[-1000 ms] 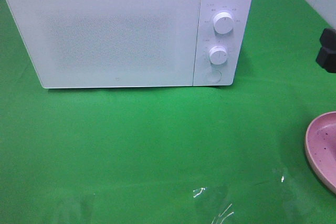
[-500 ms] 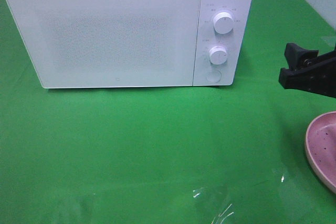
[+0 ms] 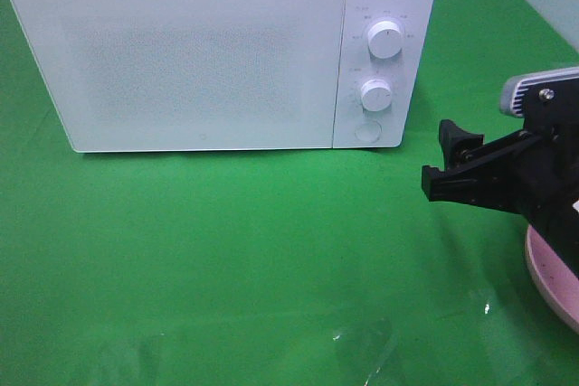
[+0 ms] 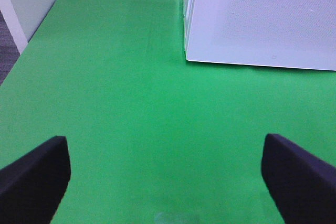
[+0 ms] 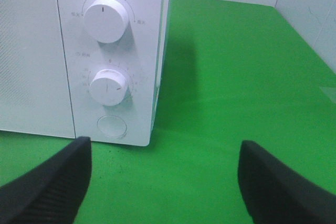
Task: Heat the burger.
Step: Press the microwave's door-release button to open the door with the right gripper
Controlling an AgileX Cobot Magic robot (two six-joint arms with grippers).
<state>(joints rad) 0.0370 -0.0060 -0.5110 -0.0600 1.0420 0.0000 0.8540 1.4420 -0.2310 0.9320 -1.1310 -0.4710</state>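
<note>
Green table (image 3: 226,268) nearest. Left jaws spread wide, empty, low over table near microwave (image 4: 262,19) corner. Pink plate (image 3: 547,288) at right edge, mostly hidden by right arm (image 3: 534,178). Burger not in view, place unknown. Right jaws spread, empty, facing control panel. Microwave door shut. Likely step: opening door. Next move calls for square press on round button (image 5: 112,127) below knobs.

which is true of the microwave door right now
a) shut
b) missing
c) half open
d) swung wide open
a: the microwave door sits flush beside the control panel, with no gap and none of the inside showing.
</note>
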